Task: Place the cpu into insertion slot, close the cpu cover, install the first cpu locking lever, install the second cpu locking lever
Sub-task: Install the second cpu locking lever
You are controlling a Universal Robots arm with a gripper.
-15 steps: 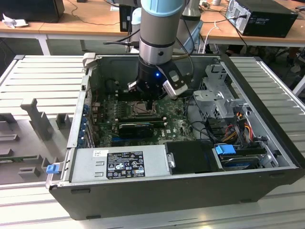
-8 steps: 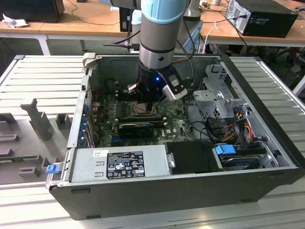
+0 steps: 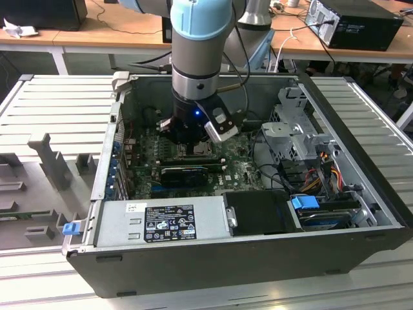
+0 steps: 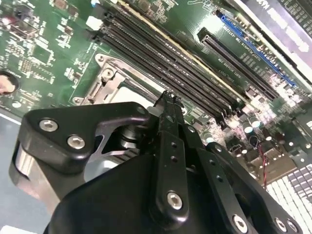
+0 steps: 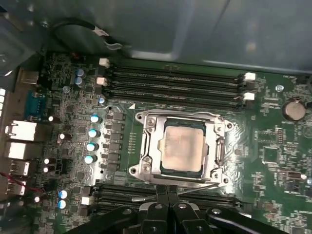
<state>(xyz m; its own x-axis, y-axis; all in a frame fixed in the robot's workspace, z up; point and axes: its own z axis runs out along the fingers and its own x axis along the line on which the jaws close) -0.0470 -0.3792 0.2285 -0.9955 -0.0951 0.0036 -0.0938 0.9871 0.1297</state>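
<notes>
The cpu [image 5: 183,146] lies flat in the insertion slot [image 5: 146,171], its pale face showing through the cut-out of the cpu cover [image 5: 149,141], which rests down around it. A thin wire lever [image 5: 202,186] runs slightly slanted along the socket edge nearest my gripper. Another lever [image 5: 220,146] lies along an adjoining side. My gripper [image 5: 167,190] is shut with its fingertips pressed together just above that near edge, nothing visible between them. In the second wrist view the gripper [image 4: 168,100] hovers over the socket corner [image 4: 105,80]. In the exterior view the gripper [image 3: 191,141] reaches into the case.
Long black memory slots [image 5: 175,80] flank the socket on two sides. A long black card [image 3: 187,174] sits toward the power supply [image 3: 161,219]. A drive cage [image 3: 297,135] and cables [image 3: 322,171] fill the exterior view's right. Case walls [image 3: 110,142] surround the board.
</notes>
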